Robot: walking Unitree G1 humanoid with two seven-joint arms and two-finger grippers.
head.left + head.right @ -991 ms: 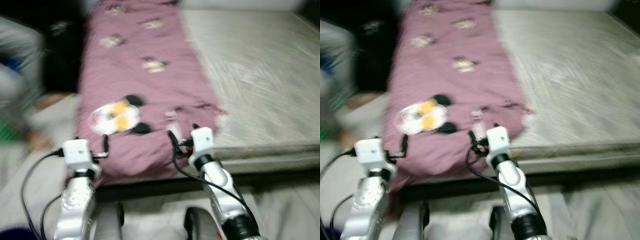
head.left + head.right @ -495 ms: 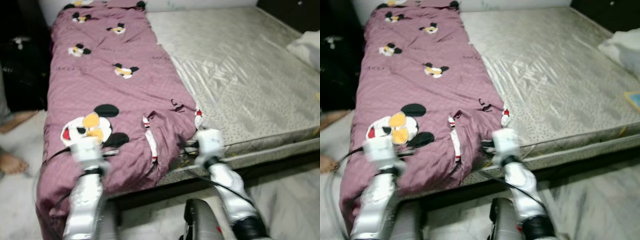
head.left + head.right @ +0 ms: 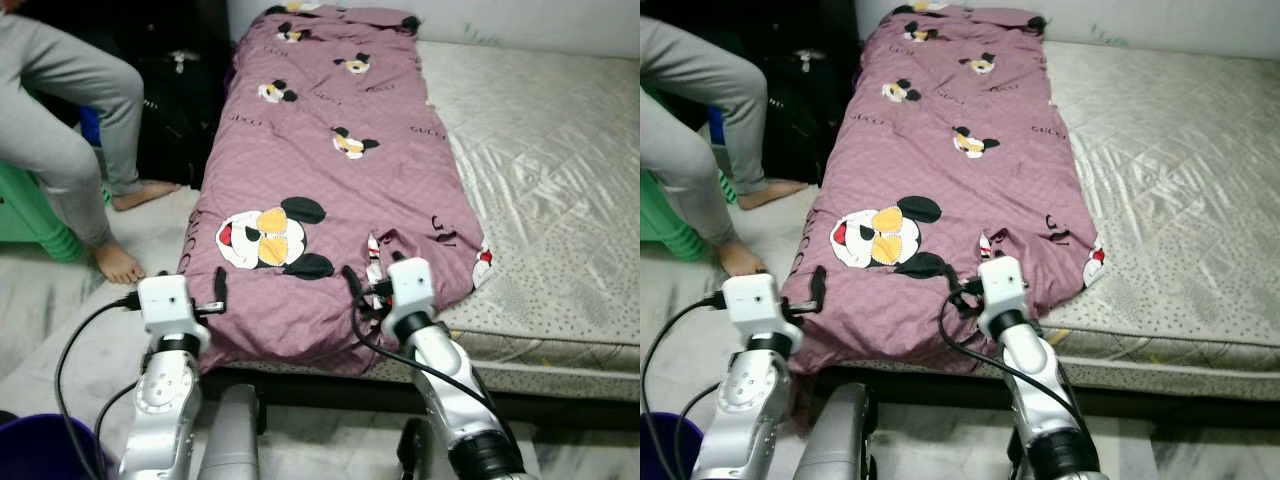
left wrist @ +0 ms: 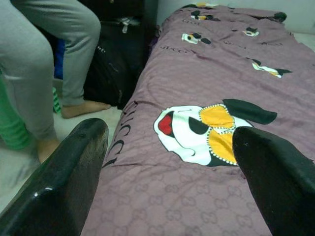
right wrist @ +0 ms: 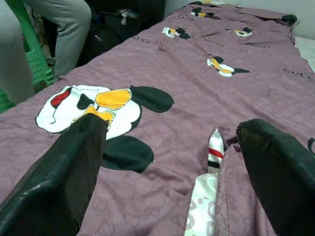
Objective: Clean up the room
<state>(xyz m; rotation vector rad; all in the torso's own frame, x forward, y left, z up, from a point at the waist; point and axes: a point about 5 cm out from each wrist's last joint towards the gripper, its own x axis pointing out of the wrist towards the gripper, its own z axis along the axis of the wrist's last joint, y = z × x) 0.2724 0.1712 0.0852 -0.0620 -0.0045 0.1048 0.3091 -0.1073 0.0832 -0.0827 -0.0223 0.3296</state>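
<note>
While the bed (image 3: pixel 560 200) fills the frame's middle and right, its purple blanket (image 3: pixel 330 180) lies rumpled along the mattress's left half, unstraightened, and both the left gripper (image 4: pixel 167 162) and right gripper (image 5: pixel 167 167) hover over its near edge, jaws wide and empty.

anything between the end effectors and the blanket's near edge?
Nothing visible. Both the left end effector and right end effector hover open right over the near end of the purple blanket, which drapes over the mattress. A person's leg stands off to the left, clear of both.
</note>
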